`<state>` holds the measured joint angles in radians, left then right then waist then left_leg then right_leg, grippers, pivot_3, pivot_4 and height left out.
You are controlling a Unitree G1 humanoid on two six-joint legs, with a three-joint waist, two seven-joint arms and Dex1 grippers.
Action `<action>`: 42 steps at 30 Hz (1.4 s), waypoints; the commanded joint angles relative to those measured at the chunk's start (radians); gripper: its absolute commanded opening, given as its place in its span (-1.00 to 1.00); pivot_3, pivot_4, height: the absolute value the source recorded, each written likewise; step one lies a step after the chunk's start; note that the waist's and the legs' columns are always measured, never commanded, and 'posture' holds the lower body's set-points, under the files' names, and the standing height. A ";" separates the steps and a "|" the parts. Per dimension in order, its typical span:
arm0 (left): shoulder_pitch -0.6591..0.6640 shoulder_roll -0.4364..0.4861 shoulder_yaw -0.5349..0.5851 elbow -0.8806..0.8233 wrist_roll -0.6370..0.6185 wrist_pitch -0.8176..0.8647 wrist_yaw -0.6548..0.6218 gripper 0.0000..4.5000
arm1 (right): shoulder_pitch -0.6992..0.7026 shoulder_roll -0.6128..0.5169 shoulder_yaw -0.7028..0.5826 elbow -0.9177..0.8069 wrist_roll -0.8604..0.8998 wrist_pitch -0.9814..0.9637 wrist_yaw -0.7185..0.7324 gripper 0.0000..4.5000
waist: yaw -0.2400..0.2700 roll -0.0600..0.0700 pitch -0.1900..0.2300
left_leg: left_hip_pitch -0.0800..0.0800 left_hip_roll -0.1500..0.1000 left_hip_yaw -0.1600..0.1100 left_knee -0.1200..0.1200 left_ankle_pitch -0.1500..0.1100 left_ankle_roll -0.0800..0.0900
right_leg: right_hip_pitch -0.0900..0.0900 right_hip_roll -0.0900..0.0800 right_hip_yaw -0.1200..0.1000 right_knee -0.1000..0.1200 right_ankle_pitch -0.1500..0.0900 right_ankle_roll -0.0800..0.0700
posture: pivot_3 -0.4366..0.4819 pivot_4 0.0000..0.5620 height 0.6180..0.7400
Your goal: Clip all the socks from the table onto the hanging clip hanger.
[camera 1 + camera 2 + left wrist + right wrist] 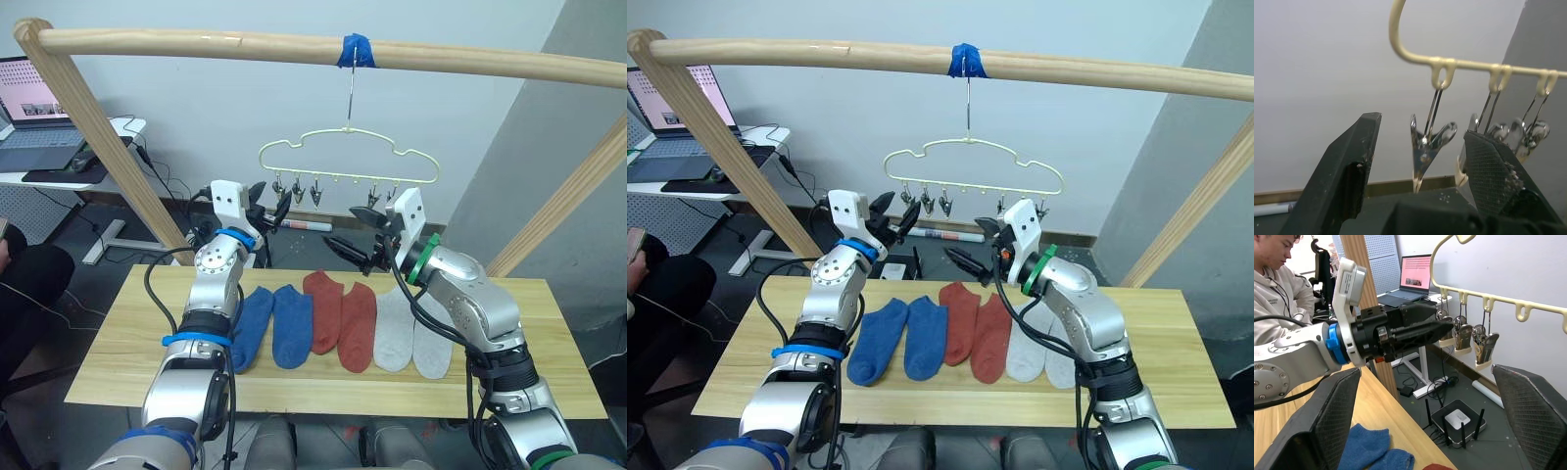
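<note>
Six socks lie side by side on the wooden table (pixel 113 343): two blue socks (pixel 253 328), two rust red socks (pixel 340 315) and two light grey socks (pixel 411 331). The pale-yellow clip hanger (pixel 348 157) hangs from a wooden rail, with metal clips (pixel 296 190) along its lower bar. My left gripper (pixel 274 204) is raised at the hanger's left end and stands open, with the end clip (pixel 1425 147) between its fingers but not touching them. My right gripper (pixel 355 233) is open and empty, held above the red socks and below the hanger.
The wooden rail (pixel 196 41) rests on slanted wooden posts (pixel 108 147) at both sides. A white desk (pixel 59 171) with a laptop (pixel 29 98) stands at the far left, where a person (pixel 1278 279) sits. A router (pixel 1457 418) lies on the floor behind the table.
</note>
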<state>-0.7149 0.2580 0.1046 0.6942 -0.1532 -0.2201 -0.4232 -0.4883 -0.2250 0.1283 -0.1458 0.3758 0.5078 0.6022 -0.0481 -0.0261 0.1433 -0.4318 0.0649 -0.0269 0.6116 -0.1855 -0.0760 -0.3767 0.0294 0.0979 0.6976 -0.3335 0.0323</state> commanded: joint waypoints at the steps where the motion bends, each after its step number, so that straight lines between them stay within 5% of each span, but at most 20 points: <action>1: -0.036 -0.002 0.011 0.015 0.006 -0.039 0.013 0.34 | -0.016 -0.001 -0.021 -0.051 0.013 -0.006 -0.006 1.00 | -0.004 0.000 0.000 | 0.000 0.000 0.000 0.000 0.000 0.000 | 0.000 0.000 0.000 0.000 0.000 0.000 | -0.22 -0.49 1.00; 12: -0.079 0.005 0.017 0.077 0.001 -0.069 0.023 0.34 | -0.023 -0.002 -0.024 -0.055 0.018 0.002 -0.015 1.00 | -0.011 0.000 0.000 | 0.000 0.000 0.000 0.000 0.000 0.000 | 0.000 0.000 0.000 0.000 0.000 0.000 | -0.23 -0.50 1.00; 21: -0.087 -0.001 0.022 0.080 -0.018 -0.073 -0.005 -0.62 | -0.014 -0.001 -0.027 -0.055 0.017 0.004 -0.022 1.00 | -0.012 0.000 0.000 | 0.000 0.000 0.000 0.000 0.000 0.000 | 0.000 0.000 0.000 0.000 0.000 0.000 | -0.23 -0.50 1.00; 26: -0.083 0.007 0.024 0.050 -0.009 -0.076 -0.007 -0.97 | 0.017 -0.002 -0.028 -0.062 0.014 0.005 -0.035 1.00 | -0.011 0.000 0.000 | 0.000 0.000 0.000 0.000 0.000 0.000 | 0.000 0.000 0.000 0.000 0.000 0.000 | -0.23 -0.49 1.00; 33: -0.052 0.037 0.007 -0.014 0.011 -0.012 -0.016 -1.00 | 0.163 -0.100 -0.051 -0.048 -0.083 0.025 -0.113 1.00 | -0.008 -0.001 0.002 | 0.000 0.000 0.000 0.000 0.000 0.000 | 0.000 0.000 0.000 0.000 0.000 0.000 | -0.15 -0.45 1.00; 36: -0.020 0.058 0.003 -0.086 0.001 0.057 -0.044 -1.00 | 0.297 -0.207 -0.066 0.039 -0.180 -0.004 -0.141 1.00 | 0.003 -0.001 0.002 | 0.000 0.000 0.000 0.000 0.000 0.000 | 0.001 0.000 0.000 -0.001 0.000 0.001 | -0.12 -0.43 1.00; 42: 0.019 0.055 0.010 -0.162 -0.015 0.127 -0.049 -1.00 | 0.315 -0.231 -0.073 0.237 -0.249 -0.098 -0.161 1.00 | -0.013 0.003 0.011 | 0.003 0.000 0.001 0.000 0.000 0.000 | 0.002 0.000 0.002 0.001 -0.002 0.003 | -0.10 -0.42 1.00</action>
<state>-0.7007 0.3098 0.1138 0.5782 -0.1578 -0.0990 -0.4708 -0.1433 -0.4500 0.0601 0.0761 0.1466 0.4618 0.4361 -0.0609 -0.0231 0.1542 -0.4281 0.0650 -0.0260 0.6114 -0.1853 -0.0758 -0.3743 0.0299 0.0997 0.6987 -0.3355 0.0358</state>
